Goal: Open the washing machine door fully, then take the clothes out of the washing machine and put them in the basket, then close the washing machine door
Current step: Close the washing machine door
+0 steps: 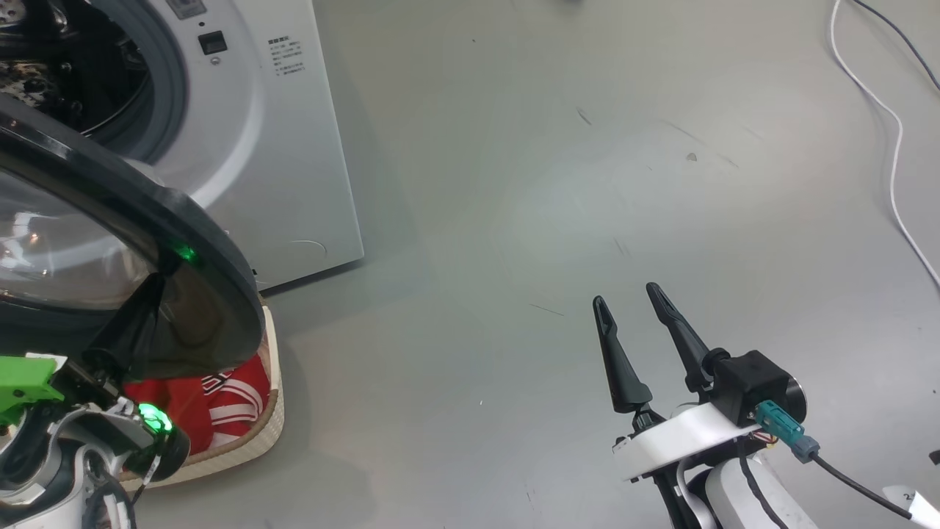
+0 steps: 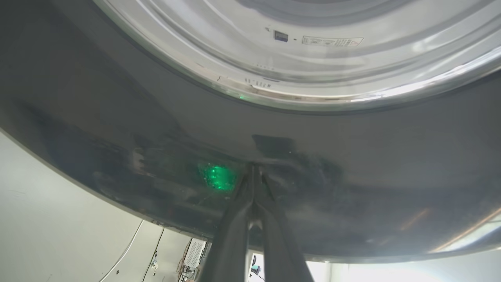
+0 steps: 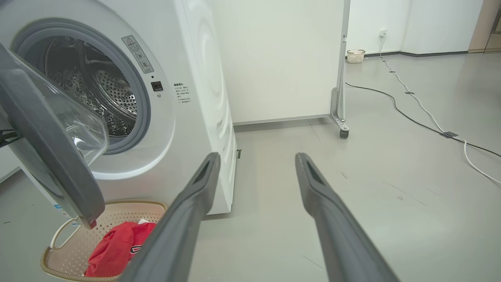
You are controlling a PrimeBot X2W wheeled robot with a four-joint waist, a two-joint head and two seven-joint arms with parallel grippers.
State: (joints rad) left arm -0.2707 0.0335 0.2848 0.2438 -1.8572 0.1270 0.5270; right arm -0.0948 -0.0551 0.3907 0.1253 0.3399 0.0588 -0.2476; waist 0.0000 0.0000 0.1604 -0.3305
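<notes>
Closing the washing machine door looks like the step in hand. The clothes lie in the basket, which sits on the floor just in front of the washing machine, and what shows of the drum looks empty. Your left tool is pinched together with nothing between its fingers, its tips touching the glossy black rim of the door, which stands partly open. Push with those tips rather than trying to grip. Follow the door's swing so they do not skate across the slick rim. Press toward the free edge of the door, where a light push counts most. Watch that the door's lower edge passes over the basket rim without catching it. Your right tool hangs with its fingers spread wide above the floor, holding nothing and well apart from the door; leave it there. Finish with a firm press so the door meets the dark catch on the machine's front.
</notes>
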